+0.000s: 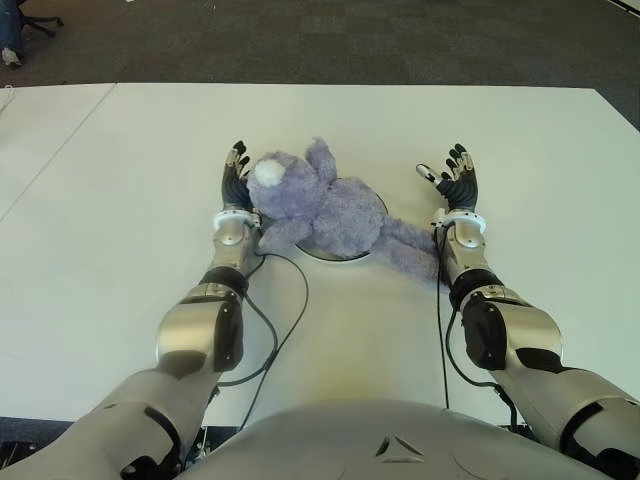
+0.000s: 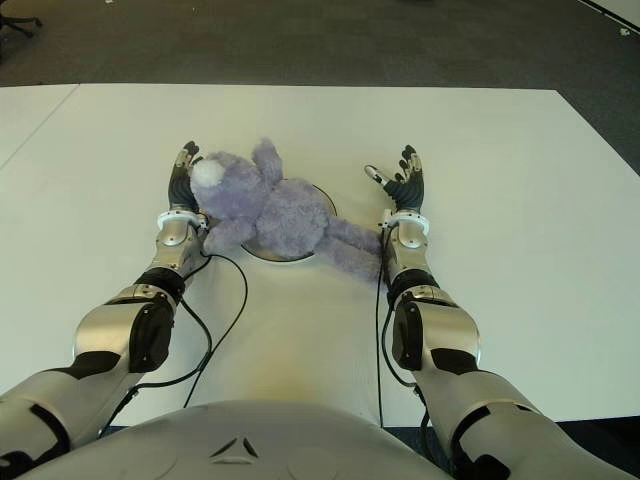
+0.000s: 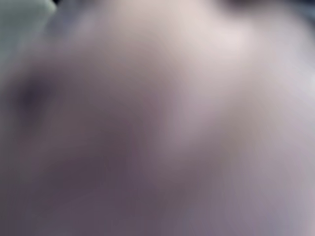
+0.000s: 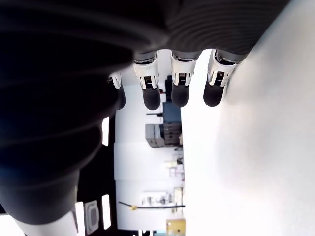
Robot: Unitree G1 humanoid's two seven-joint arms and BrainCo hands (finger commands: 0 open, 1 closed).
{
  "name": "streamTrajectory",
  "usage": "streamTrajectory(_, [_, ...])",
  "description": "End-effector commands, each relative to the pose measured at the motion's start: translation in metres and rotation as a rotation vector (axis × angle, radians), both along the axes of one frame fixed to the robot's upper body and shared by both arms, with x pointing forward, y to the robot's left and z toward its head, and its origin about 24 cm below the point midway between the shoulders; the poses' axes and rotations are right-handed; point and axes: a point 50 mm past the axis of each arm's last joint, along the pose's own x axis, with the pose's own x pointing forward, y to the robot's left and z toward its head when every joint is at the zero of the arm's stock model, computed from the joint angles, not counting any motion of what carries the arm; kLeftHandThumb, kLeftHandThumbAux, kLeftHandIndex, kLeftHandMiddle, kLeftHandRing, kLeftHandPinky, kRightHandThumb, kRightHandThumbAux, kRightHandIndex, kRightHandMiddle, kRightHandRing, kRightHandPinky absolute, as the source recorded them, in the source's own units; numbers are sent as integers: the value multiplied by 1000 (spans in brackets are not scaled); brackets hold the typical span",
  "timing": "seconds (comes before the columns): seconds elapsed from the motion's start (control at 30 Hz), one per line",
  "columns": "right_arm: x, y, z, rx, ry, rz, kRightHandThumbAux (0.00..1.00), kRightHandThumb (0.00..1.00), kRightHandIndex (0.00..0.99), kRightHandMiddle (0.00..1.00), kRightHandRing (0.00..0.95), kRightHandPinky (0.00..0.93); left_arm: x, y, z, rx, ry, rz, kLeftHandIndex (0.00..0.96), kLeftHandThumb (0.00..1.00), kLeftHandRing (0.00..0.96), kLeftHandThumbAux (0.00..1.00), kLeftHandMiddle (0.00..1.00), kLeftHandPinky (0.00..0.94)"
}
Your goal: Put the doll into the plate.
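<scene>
The purple doll (image 1: 322,205) lies slanted across the plate (image 1: 340,256) mid-table, head against the left hand (image 1: 236,181), whose fingers are open. The right hand (image 1: 455,180), fingers spread and empty, is by its legs.

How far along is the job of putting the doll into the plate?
Mostly done: the doll lies with its body over the plate, though both legs trail onto the table. The left hand shows against the doll's head; its fingers are open. The right hand is open and apart. Left to do: drawing back.
</scene>
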Motion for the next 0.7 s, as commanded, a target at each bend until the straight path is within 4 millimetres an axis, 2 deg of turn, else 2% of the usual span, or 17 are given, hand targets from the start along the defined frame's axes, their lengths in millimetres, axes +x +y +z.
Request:
streamTrajectory(0.03, [-60,27,-82,101,381,15,826,0,40,28,28,61,-59,-7,-73,-21,369,0,48,0,77,813,64,118])
streamTrajectory(0.7, [-60,25,-83,91,395,14,813,0,51,36,32,51,-59,-8,-72,-2,353,-3,51,0,69,807,59,115])
